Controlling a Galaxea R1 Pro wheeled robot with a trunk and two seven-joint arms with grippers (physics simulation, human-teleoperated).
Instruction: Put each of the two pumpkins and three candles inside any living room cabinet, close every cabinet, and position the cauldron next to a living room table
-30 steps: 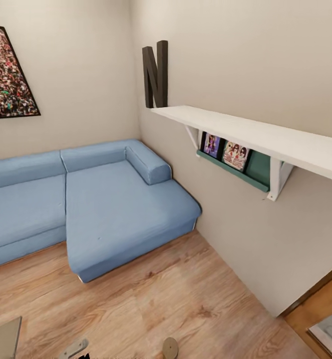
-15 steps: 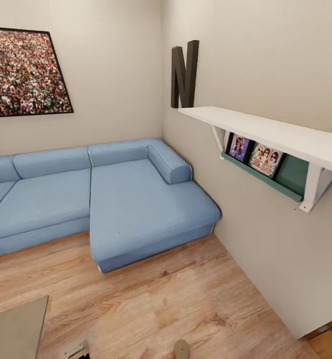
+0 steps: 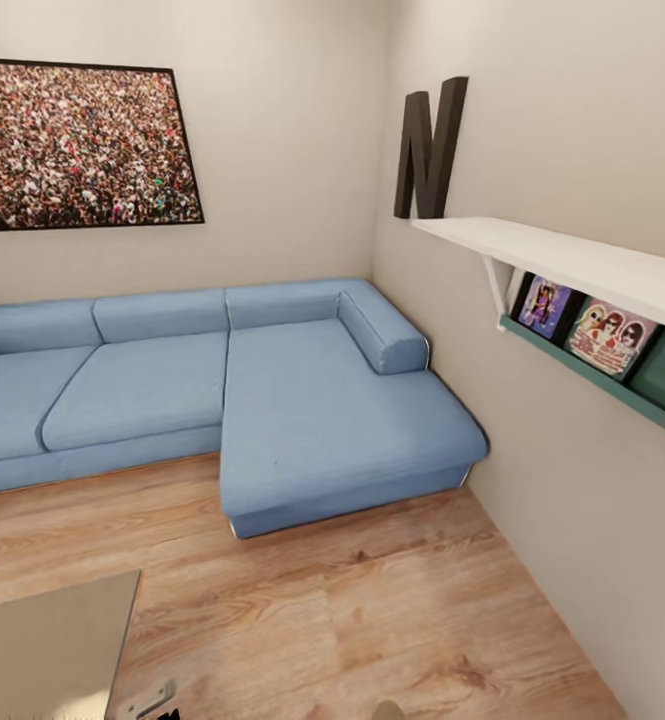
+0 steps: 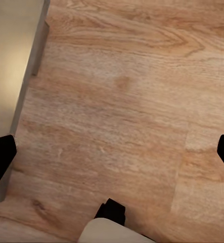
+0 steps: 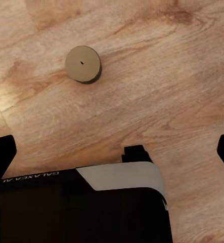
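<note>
One blue L-shaped sofa (image 3: 252, 400) fills the room's far corner, under one framed crowd picture (image 3: 77, 145). On the right-hand wall hangs one white shelf (image 3: 572, 265) carrying one dark letter N (image 3: 430, 150); a teal rack (image 3: 602, 375) beneath it holds two picture covers.

One table (image 3: 42, 650) shows by a corner of its grey-tinted, glossy top at the head view's lower left edge; the left wrist view catches its rim (image 4: 13, 66) above wooden floor (image 3: 372, 620).

The left gripper (image 4: 112, 152) hangs over bare floor just beside the table's edge, its dark fingertips (image 4: 1, 154) spread wide with nothing between them. The right gripper (image 5: 112, 147) is likewise spread and empty over the floor, near one small tan disc (image 5: 83, 64) lying flat on the boards.

Between the sofa's chaise edge and the table's corner runs a broad strip of open floor, reaching to the right-hand wall.
</note>
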